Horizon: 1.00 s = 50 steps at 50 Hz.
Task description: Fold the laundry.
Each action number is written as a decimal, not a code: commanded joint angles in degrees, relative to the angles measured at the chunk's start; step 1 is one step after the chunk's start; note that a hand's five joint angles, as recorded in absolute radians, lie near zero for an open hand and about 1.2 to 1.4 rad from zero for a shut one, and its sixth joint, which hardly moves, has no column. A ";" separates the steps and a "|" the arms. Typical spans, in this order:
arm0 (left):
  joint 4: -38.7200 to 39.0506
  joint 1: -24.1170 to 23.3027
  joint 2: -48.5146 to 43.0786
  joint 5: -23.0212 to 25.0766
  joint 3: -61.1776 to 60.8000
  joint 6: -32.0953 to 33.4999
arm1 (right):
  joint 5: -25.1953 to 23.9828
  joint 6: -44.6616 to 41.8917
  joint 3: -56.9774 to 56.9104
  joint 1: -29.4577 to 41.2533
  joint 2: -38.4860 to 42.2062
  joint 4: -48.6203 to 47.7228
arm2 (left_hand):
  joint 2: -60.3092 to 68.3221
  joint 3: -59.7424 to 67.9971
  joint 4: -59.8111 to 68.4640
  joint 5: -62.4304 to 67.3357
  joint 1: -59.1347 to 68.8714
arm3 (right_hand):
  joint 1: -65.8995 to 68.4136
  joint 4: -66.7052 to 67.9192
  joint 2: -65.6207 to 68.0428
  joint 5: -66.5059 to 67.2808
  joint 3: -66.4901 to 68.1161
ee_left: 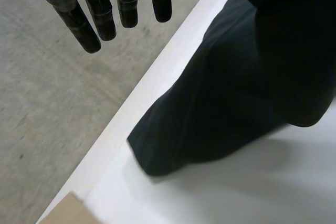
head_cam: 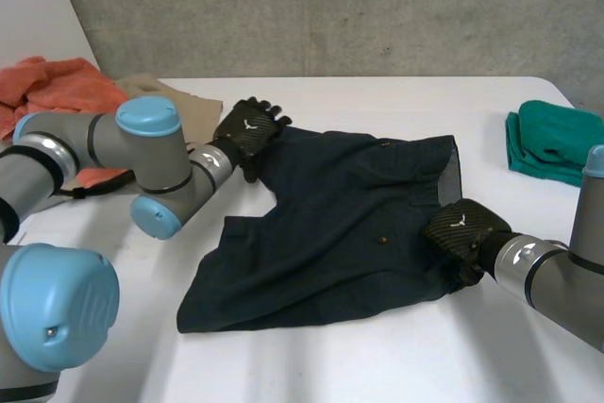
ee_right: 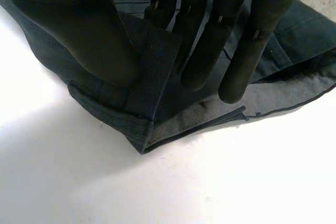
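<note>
Navy shorts (head_cam: 330,224) lie spread mid-counter (head_cam: 377,365). Right hand (head_cam: 462,229) pinches the waistband corner between thumb and fingers (ee_right: 239,51), likely to lift it for a fold. Left hand (head_cam: 247,132) sits at the far leg hem, fingers (ee_left: 105,17) straight, gripping nothing; judged poised to grasp.

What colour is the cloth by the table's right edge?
The cloth is teal green, best seen in head view.

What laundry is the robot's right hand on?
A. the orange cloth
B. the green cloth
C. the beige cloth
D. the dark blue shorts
D: the right hand lies on the waistband end of the dark blue shorts, with a fold of the waistband pinched between thumb and fingers.
</note>
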 commanded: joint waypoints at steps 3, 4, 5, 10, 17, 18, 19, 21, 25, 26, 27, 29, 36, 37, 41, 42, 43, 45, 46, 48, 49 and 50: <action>-4.69 -2.27 -4.73 1.59 6.30 0.46 | -0.22 0.15 0.53 -0.29 -0.32 -0.62 | 19.06 18.73 19.13 18.01 19.58 | 16.48 11.50 12.96 13.59 11.85; -4.60 -2.53 -5.34 1.24 6.91 0.81 | -0.22 0.15 0.62 -0.38 -0.32 -0.62 | 26.08 25.75 26.15 25.03 26.60 | 16.48 11.50 12.96 13.59 11.85; -4.52 -2.62 -5.70 1.06 7.18 1.07 | -0.22 0.15 0.62 -0.47 -0.32 -0.62 | 31.48 31.14 31.55 30.43 32.00 | 16.48 11.50 12.96 13.59 11.85; -2.50 -3.23 -4.74 -1.48 6.83 4.84 | -0.22 -0.11 0.62 -0.82 -0.15 -0.71 | 68.19 67.85 68.25 67.13 68.71 | 16.48 11.50 12.96 13.59 11.85; 5.58 -3.85 6.68 -4.74 -0.63 6.44 | -0.22 0.15 0.71 -1.17 -0.32 -0.71 | 68.19 67.85 68.25 67.13 68.71 | 16.48 11.50 12.96 13.59 11.85; 8.90 -3.77 9.13 -4.05 -2.38 5.48 | -0.13 0.24 0.71 -1.17 -0.32 -0.71 | 68.19 67.85 68.25 67.13 68.71 | 16.48 11.50 12.96 13.59 11.85; 10.50 -3.76 10.11 -3.60 -3.27 4.95 | -0.13 0.24 0.80 -1.09 -0.32 -0.62 | 68.19 67.85 68.25 67.13 68.71 | 16.48 11.50 12.96 13.59 11.85; 14.53 -3.50 12.04 -2.03 -5.29 3.45 | 0.04 0.59 0.71 -1.00 -0.41 -0.53 | 68.19 67.85 68.25 67.13 68.71 | 16.48 11.50 12.96 13.59 11.85; 17.81 -3.24 11.09 -0.96 -6.44 3.09 | 0.13 1.29 0.88 -0.82 -0.59 -0.36 | 68.19 67.85 68.25 67.13 68.71 | 16.48 11.50 12.96 13.59 11.85; 17.81 -3.24 10.48 -0.70 -6.44 3.18 | 0.22 1.47 0.97 -0.82 -0.76 -0.36 | 68.19 67.85 68.25 67.13 68.71 | 16.48 11.50 12.96 13.59 11.85; 17.72 -3.24 9.77 -0.70 -6.44 3.36 | 0.22 1.65 1.06 -0.82 -0.94 -0.36 | 68.19 67.85 68.25 67.13 68.71 | 16.48 11.50 12.96 13.59 11.85; 18.07 -3.32 7.58 -0.44 -6.70 4.06 | 0.22 2.44 1.32 -0.82 -1.46 -0.36 | 68.19 67.85 68.25 67.13 68.71 | 16.48 11.50 12.96 13.59 11.85; 18.07 -3.50 4.49 -4.38 -8.46 9.68 | 0.40 6.74 1.94 -0.82 -3.75 -0.62 | -0.71 -1.05 -0.65 -1.77 -0.19 | 16.48 11.50 12.96 13.59 11.85; 17.99 -3.50 5.02 -5.70 -8.99 10.47 | 0.40 7.36 1.94 -0.91 -3.92 -0.62 | -1.81 -2.15 -1.75 -2.87 -1.29 | 16.48 11.50 12.96 13.59 11.85; 18.42 -3.33 10.81 -12.90 -13.90 12.32 | 0.40 9.91 2.03 -0.73 -4.45 -0.62 | -1.81 -2.15 -1.75 -2.87 -1.29 | 16.48 11.50 12.96 13.59 11.85; 18.60 -3.24 14.30 -15.00 -16.70 11.89 | 0.48 10.61 1.94 -0.56 -4.45 -0.62 | -1.81 -2.15 -1.75 -2.87 -1.29 | 16.48 11.50 12.96 13.59 11.85; 18.77 -3.15 16.16 -15.98 -18.29 11.45 | 0.57 10.96 2.03 -0.47 -4.45 -0.62 | -1.81 -2.15 -1.75 -2.87 -1.29 | 16.48 11.50 12.96 13.59 11.85; 18.60 -2.97 20.38 -17.22 -21.89 9.96 | 0.92 11.49 1.94 -0.21 -4.37 -0.62 | -1.81 -2.15 -1.75 -2.87 -1.29 | 16.48 11.50 12.96 13.59 11.85; 18.51 -2.89 24.84 -17.74 -25.83 8.21 | 1.44 11.84 2.03 0.06 -4.28 -0.71 | -1.81 -2.15 -1.75 -2.87 -1.29 | 16.48 11.50 12.96 13.59 11.85; 18.43 -2.89 29.87 -17.75 -30.41 5.83 | 2.15 12.02 2.03 0.32 -4.10 -0.71 | -1.81 -2.15 -1.75 -2.87 -1.29 | 16.48 11.50 12.96 13.59 11.85; 18.16 -2.62 34.42 -17.66 -35.05 3.64 | 2.94 12.11 2.03 0.50 -4.10 -0.71 | -1.81 -2.15 -1.75 -2.87 -1.29 | 16.48 11.50 12.96 13.59 11.85; 17.99 -2.45 36.81 -17.57 -37.44 2.32 | 3.29 12.11 1.94 0.58 -4.02 -0.71 | -1.81 -2.15 -1.75 -2.87 -1.29 | 16.48 11.50 12.96 13.59 11.85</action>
